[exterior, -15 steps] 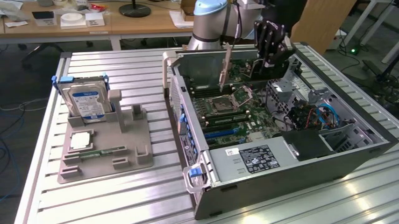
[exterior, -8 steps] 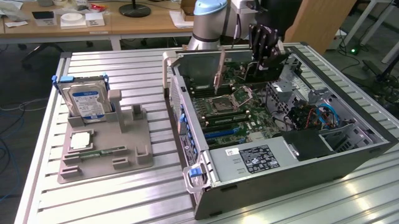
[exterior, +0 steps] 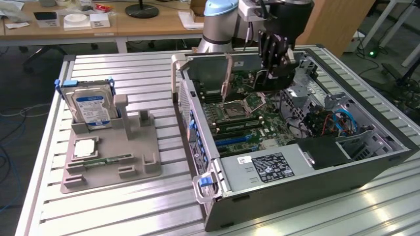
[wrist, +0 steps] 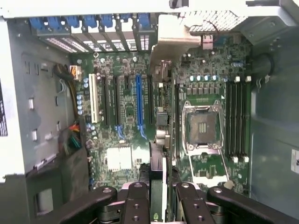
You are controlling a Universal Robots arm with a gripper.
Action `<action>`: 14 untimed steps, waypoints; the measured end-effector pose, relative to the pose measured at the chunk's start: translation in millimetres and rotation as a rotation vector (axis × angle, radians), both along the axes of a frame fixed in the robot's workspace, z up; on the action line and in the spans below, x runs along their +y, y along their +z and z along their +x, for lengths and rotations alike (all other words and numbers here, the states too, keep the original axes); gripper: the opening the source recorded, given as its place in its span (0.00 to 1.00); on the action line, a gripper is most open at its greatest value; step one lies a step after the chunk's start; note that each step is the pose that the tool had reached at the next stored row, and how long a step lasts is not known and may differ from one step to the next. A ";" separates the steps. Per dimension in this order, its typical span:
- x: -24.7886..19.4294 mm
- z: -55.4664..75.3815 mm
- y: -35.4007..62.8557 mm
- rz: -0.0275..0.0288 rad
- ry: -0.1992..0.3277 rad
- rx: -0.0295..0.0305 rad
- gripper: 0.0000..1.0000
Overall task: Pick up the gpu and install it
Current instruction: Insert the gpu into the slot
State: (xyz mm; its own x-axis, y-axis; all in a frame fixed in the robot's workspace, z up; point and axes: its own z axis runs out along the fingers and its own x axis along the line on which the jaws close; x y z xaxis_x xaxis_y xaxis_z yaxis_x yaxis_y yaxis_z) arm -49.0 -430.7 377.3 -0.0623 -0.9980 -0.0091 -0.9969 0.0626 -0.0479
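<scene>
From my station I see the gripper (wrist: 159, 186) clamped on the gpu (wrist: 162, 119), a flat green circuit card with a silver metal end bracket; the black fingers (wrist: 135, 200) press on its two faces, so through the wrist camera I look straight down its thin edge. In the exterior view the gripper (exterior: 274, 78) hangs over the open grey metal computer case (exterior: 315, 172), which lies on its side on the slatted aluminium table (exterior: 131, 206).

What matters to me is the alignment; the card's long axis runs from the fingers towards the case wall lined with blue plastic retention clips (wrist: 84, 21), bracket end leading, and it lies parallel to the slots of the green motherboard (wrist: 126, 121). Seen from the wrist, the card's edge falls just beside the long blue expansion slot (wrist: 138, 102), between it and the square silver processor socket (wrist: 203, 126); I judge it is not yet lined up over a slot, though the camera's angle could be misleading me.

I cannot tell how high the bottom edge sits above the board; the card hides whatever lies beneath it, and its cooler face is hard to make out. The silver hard drive with a blue-white label (exterior: 92, 108) stands well apart, in the grey holder (exterior: 111, 147).
</scene>
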 end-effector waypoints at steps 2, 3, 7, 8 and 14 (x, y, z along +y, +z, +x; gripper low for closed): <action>-0.1 -3.8 -3.3 0.0001 -0.004 0.0000 0.27; -0.6 -4.3 -4.6 0.0002 -0.006 0.0001 0.27; -11.1 -4.3 -8.1 0.0000 -0.014 0.0001 0.27; -13.7 -4.3 -9.2 -0.0001 -0.014 0.0001 0.27; -15.2 -5.4 -19.7 0.0001 0.020 0.0031 0.27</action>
State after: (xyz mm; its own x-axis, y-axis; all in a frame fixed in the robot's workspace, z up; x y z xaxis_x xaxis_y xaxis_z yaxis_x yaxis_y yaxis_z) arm -54.5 -445.8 357.5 -0.0422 -0.9991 -0.0090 -0.9981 0.0426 -0.0448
